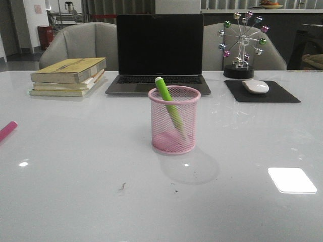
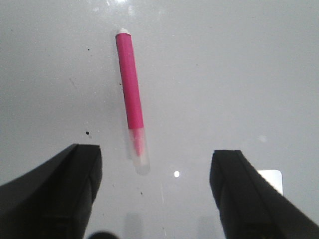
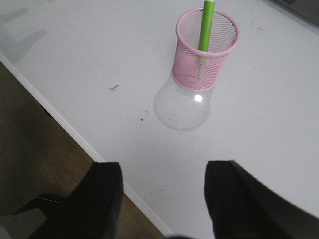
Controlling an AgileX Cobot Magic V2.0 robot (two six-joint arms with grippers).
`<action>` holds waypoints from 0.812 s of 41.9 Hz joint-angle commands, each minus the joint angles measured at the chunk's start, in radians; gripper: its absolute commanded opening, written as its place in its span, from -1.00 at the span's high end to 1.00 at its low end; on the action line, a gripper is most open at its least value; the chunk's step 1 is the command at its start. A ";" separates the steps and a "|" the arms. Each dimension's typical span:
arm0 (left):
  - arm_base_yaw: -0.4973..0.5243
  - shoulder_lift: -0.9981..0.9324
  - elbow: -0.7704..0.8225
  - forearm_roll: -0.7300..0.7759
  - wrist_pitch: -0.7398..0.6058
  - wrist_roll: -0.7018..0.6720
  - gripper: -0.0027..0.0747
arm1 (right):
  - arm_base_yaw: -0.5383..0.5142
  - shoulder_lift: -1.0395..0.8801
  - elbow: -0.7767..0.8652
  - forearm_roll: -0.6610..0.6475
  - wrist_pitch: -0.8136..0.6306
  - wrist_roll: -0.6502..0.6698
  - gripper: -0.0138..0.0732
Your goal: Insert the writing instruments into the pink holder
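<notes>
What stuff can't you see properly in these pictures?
- Pink marker: front view's left edge cuts most of it off; left wrist view shows it whole.
- Green marker: its lower end is blurred behind the pink holder's mesh; right wrist view crops its top.
- Both arms: absent from the front view.
- Book titles: too small.

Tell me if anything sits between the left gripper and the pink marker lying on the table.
Nothing visible does. The left gripper is open, and the pink marker lies flat on bare table beyond its fingers, nearer the left one. Only small dark specks are nearby.
</notes>
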 commanded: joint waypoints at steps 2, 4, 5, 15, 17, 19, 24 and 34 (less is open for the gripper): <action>0.001 0.076 -0.101 0.002 -0.026 -0.010 -0.38 | 0.000 -0.008 -0.026 0.009 -0.062 -0.007 -0.41; 0.001 0.112 -0.130 0.001 -0.026 -0.010 -0.38 | 0.000 -0.008 -0.026 0.009 -0.062 -0.007 -0.41; 0.001 0.134 -0.141 0.001 -0.026 -0.010 -0.38 | 0.000 -0.008 -0.026 0.009 -0.062 -0.007 -0.41; 0.001 0.279 -0.246 0.036 -0.035 -0.067 -0.38 | 0.000 -0.008 -0.026 0.009 -0.062 -0.007 -0.41; 0.001 0.301 -0.269 0.048 -0.030 -0.080 -0.38 | 0.000 -0.008 -0.026 0.009 -0.062 -0.007 -0.41; 0.001 0.324 -0.286 0.050 -0.030 -0.084 -0.38 | 0.000 -0.008 -0.026 0.009 -0.062 -0.007 -0.41; 0.001 0.371 -0.328 0.050 -0.030 -0.088 -0.38 | 0.000 -0.008 -0.026 0.009 -0.062 -0.007 -0.41; 0.001 0.445 -0.395 0.052 -0.010 -0.088 -0.17 | 0.000 -0.008 -0.026 0.009 -0.062 -0.007 -0.41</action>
